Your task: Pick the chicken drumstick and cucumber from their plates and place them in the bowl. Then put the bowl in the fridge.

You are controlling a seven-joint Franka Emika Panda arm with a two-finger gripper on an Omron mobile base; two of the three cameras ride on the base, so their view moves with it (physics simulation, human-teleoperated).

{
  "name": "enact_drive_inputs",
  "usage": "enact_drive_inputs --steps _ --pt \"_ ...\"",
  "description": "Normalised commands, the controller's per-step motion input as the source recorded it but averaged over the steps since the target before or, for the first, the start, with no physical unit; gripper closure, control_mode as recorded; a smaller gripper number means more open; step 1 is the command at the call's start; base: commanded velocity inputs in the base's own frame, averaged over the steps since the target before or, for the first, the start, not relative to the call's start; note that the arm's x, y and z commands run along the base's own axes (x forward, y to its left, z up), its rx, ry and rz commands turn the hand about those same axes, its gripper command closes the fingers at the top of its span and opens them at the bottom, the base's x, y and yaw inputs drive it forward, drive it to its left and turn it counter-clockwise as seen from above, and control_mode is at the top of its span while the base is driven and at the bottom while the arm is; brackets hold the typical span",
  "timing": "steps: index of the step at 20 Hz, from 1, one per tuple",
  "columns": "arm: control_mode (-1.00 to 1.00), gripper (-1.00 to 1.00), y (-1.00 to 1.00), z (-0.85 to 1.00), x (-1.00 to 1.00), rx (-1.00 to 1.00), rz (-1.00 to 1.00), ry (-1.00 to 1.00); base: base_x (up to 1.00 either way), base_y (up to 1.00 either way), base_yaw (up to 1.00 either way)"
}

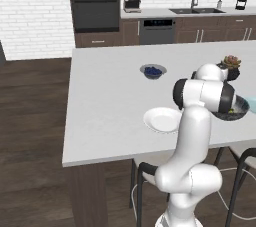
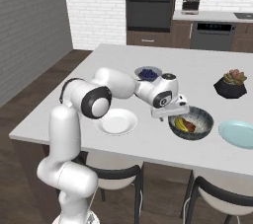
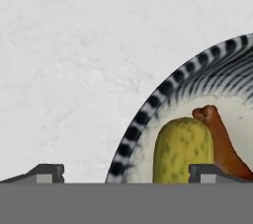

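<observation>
Two plates: white plate, blue-green plate. Two bowls: speckled bowl, berry bowl. One cucumber. One drumstick. One succulent pot.

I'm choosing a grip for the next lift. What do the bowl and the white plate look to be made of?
The bowl looks like glazed ceramic: dark striped, speckled outside, smooth whitish inside. The white plate also looks like ceramic, plain and evenly smooth with a faint sheen. Both are rendered, so hard plastic can't be ruled out.
</observation>
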Motion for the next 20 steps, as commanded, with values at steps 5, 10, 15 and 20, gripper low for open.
enact_drive_inputs --steps 5,10,15,20 --pt "-1.00 1.00 -0.01 -0.17 0.00 0.00 0.00 0.00 0.00 0.00 0.00" --pt "-1.00 1.00 0.00 0.00 0.00 0.00 0.00 0.00 0.00 0.00 0.00" --pt "-1.00 1.00 0.00 0.00 0.00 0.00 0.00 0.00 0.00 0.00 0.00" --pt "-1.00 1.00 0.01 0.00 -0.10 0.00 0.00 -0.02 0.00 0.00 0.00"
